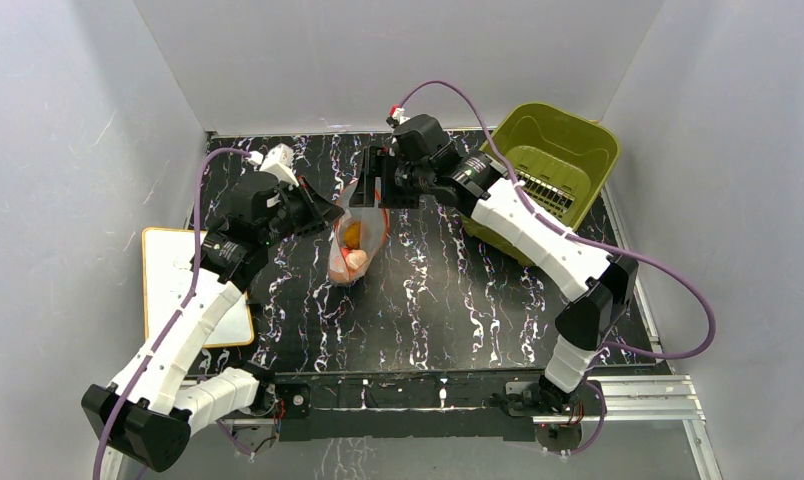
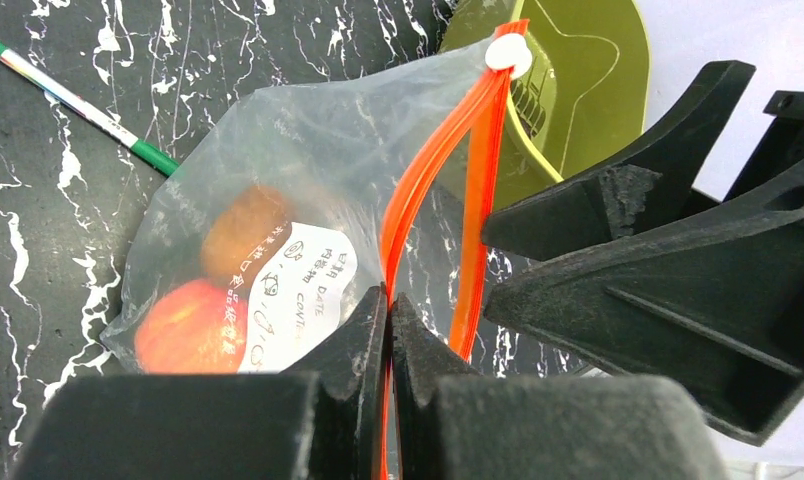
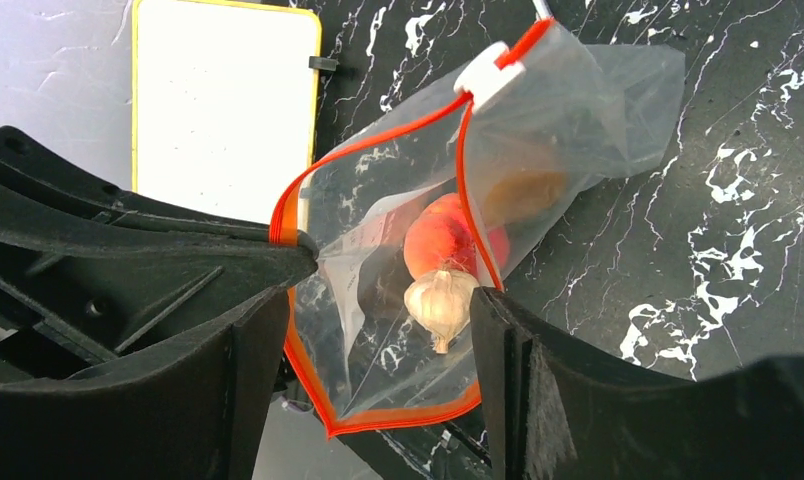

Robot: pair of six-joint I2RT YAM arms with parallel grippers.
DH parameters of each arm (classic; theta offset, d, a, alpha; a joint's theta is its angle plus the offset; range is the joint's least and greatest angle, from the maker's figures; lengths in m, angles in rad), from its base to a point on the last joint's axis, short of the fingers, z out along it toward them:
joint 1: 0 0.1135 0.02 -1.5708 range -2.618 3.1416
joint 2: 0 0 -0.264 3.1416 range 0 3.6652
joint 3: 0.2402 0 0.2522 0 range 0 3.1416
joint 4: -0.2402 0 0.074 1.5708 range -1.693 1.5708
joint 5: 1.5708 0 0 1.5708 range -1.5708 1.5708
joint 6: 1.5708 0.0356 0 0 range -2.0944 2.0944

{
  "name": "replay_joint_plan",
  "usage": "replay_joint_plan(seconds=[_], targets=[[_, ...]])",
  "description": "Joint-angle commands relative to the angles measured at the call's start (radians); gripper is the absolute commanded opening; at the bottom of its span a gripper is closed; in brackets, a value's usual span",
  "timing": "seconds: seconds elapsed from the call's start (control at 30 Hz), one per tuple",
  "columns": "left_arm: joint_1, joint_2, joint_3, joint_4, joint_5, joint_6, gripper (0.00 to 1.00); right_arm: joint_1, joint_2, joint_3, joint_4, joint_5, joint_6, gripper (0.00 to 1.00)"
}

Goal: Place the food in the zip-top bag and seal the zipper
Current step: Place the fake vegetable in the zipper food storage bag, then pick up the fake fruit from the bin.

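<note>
One label (image 2: 298, 295) on zip-top bag (image 2: 318, 140) reads DATE.

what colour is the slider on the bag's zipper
White slider, on a red-orange zipper; left wrist view shows it best.

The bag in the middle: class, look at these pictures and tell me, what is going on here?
The left gripper is pinched shut on the zipper of the bag, holding its mouth open. The right gripper stands at the mouth with jaws open, and a garlic piece lies inside the bag, below them. A peach and an orange piece are also inside. The zipper is not yet sealed.
</note>
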Motion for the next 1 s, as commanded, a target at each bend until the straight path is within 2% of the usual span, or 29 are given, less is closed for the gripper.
replay_joint_plan(seconds=[0.0, 0.2, 0.37, 0.53, 0.73, 0.8, 0.87, 0.97], targets=[[-0.002, -0.017, 0.046, -0.01, -0.009, 0.058, 0.0, 0.001, -0.06, 0.056, 0.025, 0.002, -0.024, 0.64], [-0.002, -0.036, 0.039, -0.004, -0.006, 0.062, 0.0, -0.007, -0.053, 0.102, -0.014, 0.069, -0.086, 0.64], [-0.002, -0.042, 0.073, -0.047, -0.031, 0.101, 0.0, -0.068, -0.051, 0.133, -0.028, 0.096, -0.101, 0.63], [-0.002, -0.049, 0.096, -0.066, -0.027, 0.14, 0.0, -0.171, -0.054, 0.171, -0.079, 0.13, -0.15, 0.63], [-0.002, -0.051, 0.111, -0.051, 0.012, 0.174, 0.0, -0.316, -0.093, 0.134, -0.104, 0.157, -0.232, 0.63], [-0.002, -0.049, 0.111, -0.026, 0.045, 0.181, 0.0, -0.345, -0.096, 0.131, -0.129, 0.19, -0.263, 0.64], [-0.002, -0.049, 0.104, 0.05, 0.153, 0.223, 0.0, -0.374, -0.097, 0.111, -0.145, 0.248, -0.307, 0.63], [-0.002, -0.031, 0.122, 0.068, 0.239, 0.253, 0.0, -0.423, -0.116, 0.004, -0.126, 0.283, -0.332, 0.63]])
